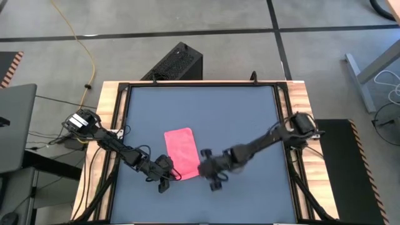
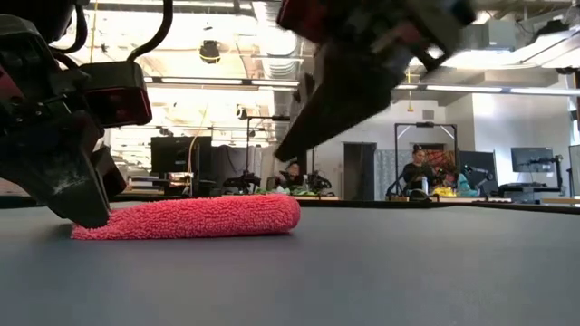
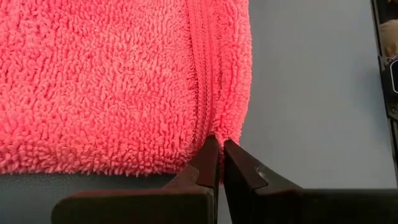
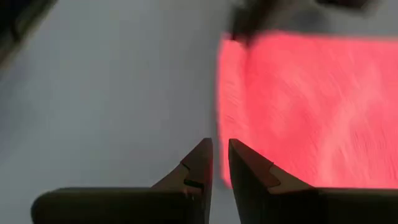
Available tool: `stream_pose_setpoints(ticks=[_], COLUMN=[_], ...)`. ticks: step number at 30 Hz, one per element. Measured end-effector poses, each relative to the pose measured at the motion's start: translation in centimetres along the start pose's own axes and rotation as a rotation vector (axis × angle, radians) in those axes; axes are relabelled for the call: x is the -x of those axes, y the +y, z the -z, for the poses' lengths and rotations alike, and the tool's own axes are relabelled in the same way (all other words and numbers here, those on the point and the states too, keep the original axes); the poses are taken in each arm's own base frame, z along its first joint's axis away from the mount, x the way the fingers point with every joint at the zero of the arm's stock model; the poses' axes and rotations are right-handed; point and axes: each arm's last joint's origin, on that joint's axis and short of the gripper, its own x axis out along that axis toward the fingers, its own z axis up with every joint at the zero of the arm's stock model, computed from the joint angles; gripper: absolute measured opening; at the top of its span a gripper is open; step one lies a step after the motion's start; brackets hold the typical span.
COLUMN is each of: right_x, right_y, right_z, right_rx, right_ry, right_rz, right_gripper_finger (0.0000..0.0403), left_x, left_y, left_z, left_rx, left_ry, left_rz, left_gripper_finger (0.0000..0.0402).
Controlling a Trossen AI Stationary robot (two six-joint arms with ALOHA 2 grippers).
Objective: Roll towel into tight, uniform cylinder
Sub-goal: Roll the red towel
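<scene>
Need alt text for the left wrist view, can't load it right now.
The left gripper, fingers nearly together, pinches the near hemmed corner of the towel, which fills most of the view. Bare dark tabletop shows beside the towel's stitched edge.

Two dark jointed arms, black cables, wedge-shaped black fingers [image 3: 205, 165]

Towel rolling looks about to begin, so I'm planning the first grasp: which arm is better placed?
Left. Its gripper already touches the towel edge; the right gripper hangs above the table.
</scene>
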Motion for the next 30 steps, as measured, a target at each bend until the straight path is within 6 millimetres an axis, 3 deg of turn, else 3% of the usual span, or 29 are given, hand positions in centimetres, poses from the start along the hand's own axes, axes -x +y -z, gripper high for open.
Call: stream_pose_setpoints(ticks=[5, 9, 21, 30], right_x=[-0.6, -1.3, -2.8, -3.0], right_y=[4.1, 5.1, 4.4, 3.8], right_z=[0.2, 1.0, 1.9, 2.1], right_rx=[0.332, 0.385, 0.309, 0.299], right_ry=[-0.029, 0.011, 0.048, 0.070], right_rz=[0.204, 0.254, 0.216, 0.221], right_gripper_finger=[0.0082, 0.0094, 0.0193, 0.0199], left_x=[0.0, 0.0, 0.0, 0.0], left_y=[0.0, 0.0, 0.1, 0.1], left_z=[0.0, 0.0, 0.0, 0.0], left_rx=[0.000, -0.005, -0.022, -0.028], left_ry=[-0.001, -0.001, 0.005, 0.005], left_rz=[0.003, 0.002, 0.005, 0.005], left_gripper_finger=[0.0000, 0.0000, 0.0000, 0.0000])
